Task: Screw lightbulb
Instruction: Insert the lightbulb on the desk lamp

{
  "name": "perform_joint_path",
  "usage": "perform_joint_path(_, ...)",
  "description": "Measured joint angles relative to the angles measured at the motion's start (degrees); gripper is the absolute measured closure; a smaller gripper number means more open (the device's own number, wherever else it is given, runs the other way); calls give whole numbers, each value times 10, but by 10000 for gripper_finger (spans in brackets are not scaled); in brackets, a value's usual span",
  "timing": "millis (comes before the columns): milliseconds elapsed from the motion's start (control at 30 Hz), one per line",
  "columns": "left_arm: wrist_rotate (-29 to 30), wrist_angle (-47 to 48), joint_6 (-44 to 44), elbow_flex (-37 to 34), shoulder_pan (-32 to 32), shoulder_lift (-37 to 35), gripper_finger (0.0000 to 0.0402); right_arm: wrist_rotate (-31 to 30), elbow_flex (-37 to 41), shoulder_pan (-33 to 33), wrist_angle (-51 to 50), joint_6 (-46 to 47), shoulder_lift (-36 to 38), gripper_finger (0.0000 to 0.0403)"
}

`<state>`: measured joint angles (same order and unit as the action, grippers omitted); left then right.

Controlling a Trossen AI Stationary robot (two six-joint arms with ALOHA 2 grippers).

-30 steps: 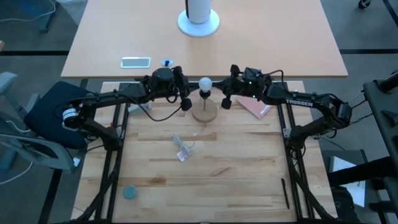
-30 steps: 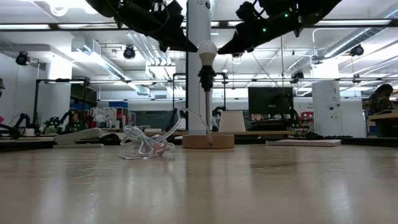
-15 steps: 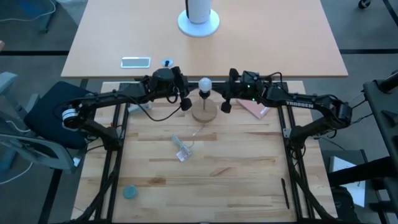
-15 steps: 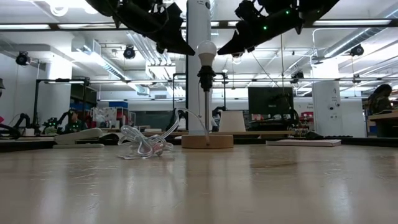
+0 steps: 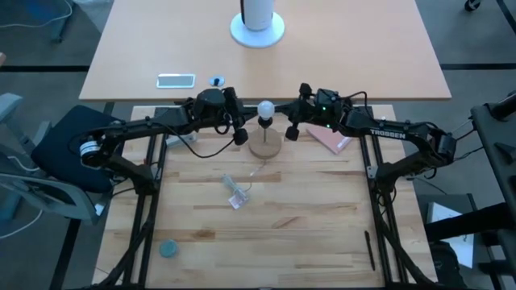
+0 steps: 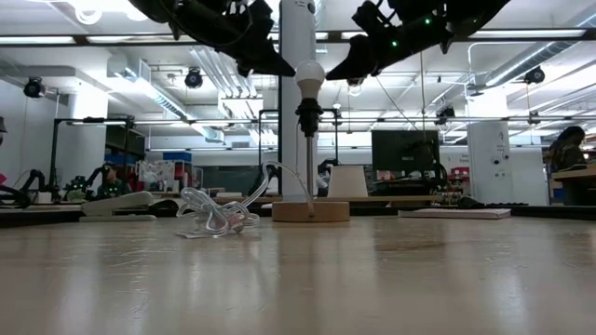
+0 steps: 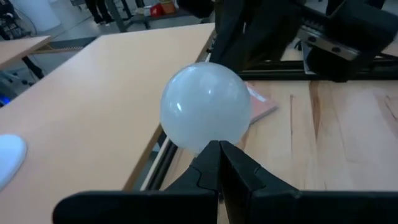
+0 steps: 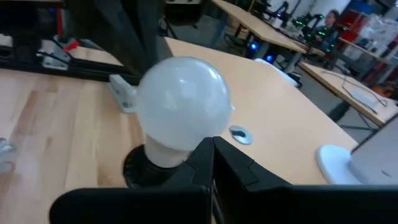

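Observation:
The frosted white lightbulb [image 5: 264, 108] stands upright with its base in the black socket [image 6: 308, 114], on a thin stem above the round wooden stand [image 5: 265, 146]. My left gripper [image 5: 240, 135] hangs shut at bulb height, left of the bulb and a little nearer the table's front. My right gripper [image 5: 292, 133] hangs shut at the same height to the bulb's right. Each wrist view shows the lightbulb [image 7: 205, 112] [image 8: 183, 99] just ahead of that arm's shut fingertips. No clear gap to the bulb shows from above for either gripper.
A coiled clear cord lies in front of the stand. A pink flat pad [image 5: 330, 138] lies under the right arm. A small teal disc [image 5: 168, 249] and a black pen [image 5: 370, 250] lie near the front edge. A phone [image 5: 176, 80] lies on the far table.

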<state>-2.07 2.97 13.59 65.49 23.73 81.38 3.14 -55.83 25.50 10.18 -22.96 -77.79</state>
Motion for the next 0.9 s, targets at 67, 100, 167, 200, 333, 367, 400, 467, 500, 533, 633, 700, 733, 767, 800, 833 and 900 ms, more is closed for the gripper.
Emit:
perform_joint_path(67, 0, -1, 0, 0, 0, 0, 401, 11, 0, 0, 7, 6, 0, 401)
perform_joint_path(100, 0, -1, 0, 0, 0, 0, 401, 21, 0, 1, 8, 10, 0, 401)
perform_joint_path(167, 1, 1, 0, 0, 0, 0, 401, 33, 0, 1, 9, 17, 0, 401)
perform_joint_path(200, 2, 1, 0, 0, 0, 0, 401, 37, 0, 1, 9, 19, 0, 401)
perform_joint_path(333, 12, 0, -5, 0, 0, 0, 401, 48, 0, 1, 7, 35, 0, 401)
perform_joint_path(367, 20, 0, -5, 0, 0, 0, 401, 56, 0, 0, 5, 39, -1, 401)
perform_joint_path(400, 29, -1, -6, 0, 0, 0, 401, 63, 0, -1, 4, 44, -1, 401)
perform_joint_path(467, 38, -1, -6, 0, 1, 1, 401, 66, 0, -4, 2, 49, 0, 401)
perform_joint_path(500, 41, -1, -9, 0, 0, 1, 401, 66, 0, -5, 1, 49, -1, 401)
perform_joint_path(533, 43, -2, -12, 0, 0, 1, 401, 63, 0, -5, -1, 49, 0, 401)
perform_joint_path(633, 53, 6, -24, 0, 0, -2, 401, 61, 0, -5, -7, 50, 1, 401)
perform_joint_path(700, 54, 18, -27, 0, -1, -7, 401, 56, 0, -4, -13, 50, 2, 401)
perform_joint_path(733, 54, 21, -29, 0, -1, -9, 401, 47, 0, -4, -13, 49, 4, 401)
perform_joint_path(767, 54, 28, -30, 0, -1, -13, 401, 43, 0, -4, -15, 49, 8, 401)
perform_joint_path(800, 54, 37, -30, 0, -1, -16, 401, 36, 0, -4, -15, 47, 10, 401)
perform_joint_path(833, 54, 42, -30, 0, -1, -18, 401, 26, 0, -4, -15, 45, 12, 401)
perform_joint_path(900, 54, 50, -30, 0, -1, -24, 401, 4, 0, -2, -22, 37, 12, 401)
